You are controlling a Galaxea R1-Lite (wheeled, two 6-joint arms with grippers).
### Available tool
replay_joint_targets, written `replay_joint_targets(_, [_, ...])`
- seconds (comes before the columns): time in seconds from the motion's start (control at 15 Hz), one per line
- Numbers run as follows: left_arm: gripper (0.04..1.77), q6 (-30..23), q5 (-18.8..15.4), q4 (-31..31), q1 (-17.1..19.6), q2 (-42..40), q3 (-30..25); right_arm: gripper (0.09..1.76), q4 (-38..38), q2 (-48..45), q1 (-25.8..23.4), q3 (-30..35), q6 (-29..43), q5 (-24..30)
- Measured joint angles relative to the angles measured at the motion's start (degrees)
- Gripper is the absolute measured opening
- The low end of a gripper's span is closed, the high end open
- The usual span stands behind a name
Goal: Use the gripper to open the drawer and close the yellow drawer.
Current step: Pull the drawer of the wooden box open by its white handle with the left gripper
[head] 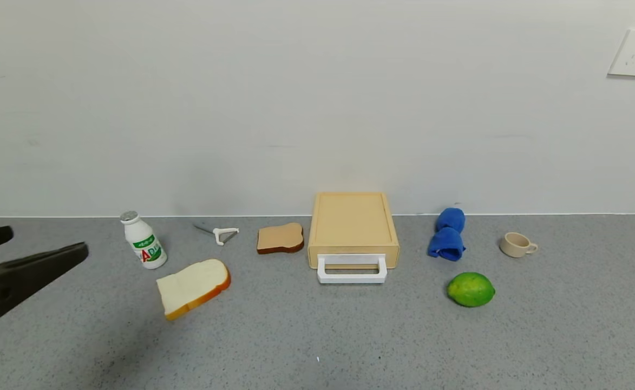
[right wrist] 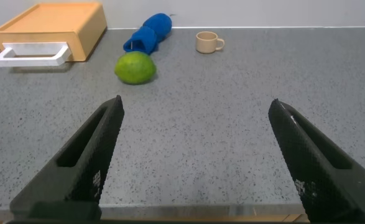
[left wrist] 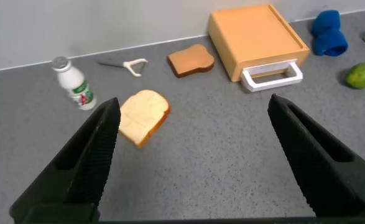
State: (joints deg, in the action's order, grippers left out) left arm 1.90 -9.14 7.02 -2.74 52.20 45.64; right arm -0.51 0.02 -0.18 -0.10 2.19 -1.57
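The pale yellow drawer (head: 353, 225) sits against the back wall, pushed into its case, with its white loop handle (head: 352, 270) facing me. It also shows in the left wrist view (left wrist: 257, 38) and the right wrist view (right wrist: 53, 28). My left gripper (head: 46, 244) is open and empty, raised at the far left of the table, well away from the drawer. In its own view the left gripper (left wrist: 194, 109) hangs above bare table near the white bread. My right gripper (right wrist: 196, 109) is open and empty over the table's near edge; it is out of the head view.
A white bottle (head: 143, 240), a peeler (head: 220, 234), a brown bread slice (head: 280, 238) and a white bread slice (head: 192, 287) lie left of the drawer. A blue cloth (head: 447, 233), a lime (head: 470, 289) and a small cup (head: 517, 244) lie right of it.
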Motion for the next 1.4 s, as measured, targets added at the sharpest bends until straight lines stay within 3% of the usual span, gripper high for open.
replay_joint_targets(0.2, [1.72, 0.35, -1.49, 4.06, -3.73, 12.76, 9.90, 1.71, 0.00, 0.00, 0.00, 0.00, 0.00, 0.01])
replay_joint_targets(0.73, [1.72, 0.79, -1.60, 13.86, -17.04, 42.56, 35.89, 1.71, 0.00, 0.00, 0.00, 0.00, 0.00, 0.00])
replay_joint_targets(1.2, [1.72, -1.19, -0.78, 16.90, -23.74, 57.17, 47.36, 1.71, 0.02, 0.00, 0.00, 0.00, 0.00, 0.01])
replay_joint_targets(1.4, [1.72, -6.67, 4.90, 18.83, -25.76, 61.37, 51.76, 1.71, 0.00, 0.00, 0.00, 0.00, 0.00, 0.00])
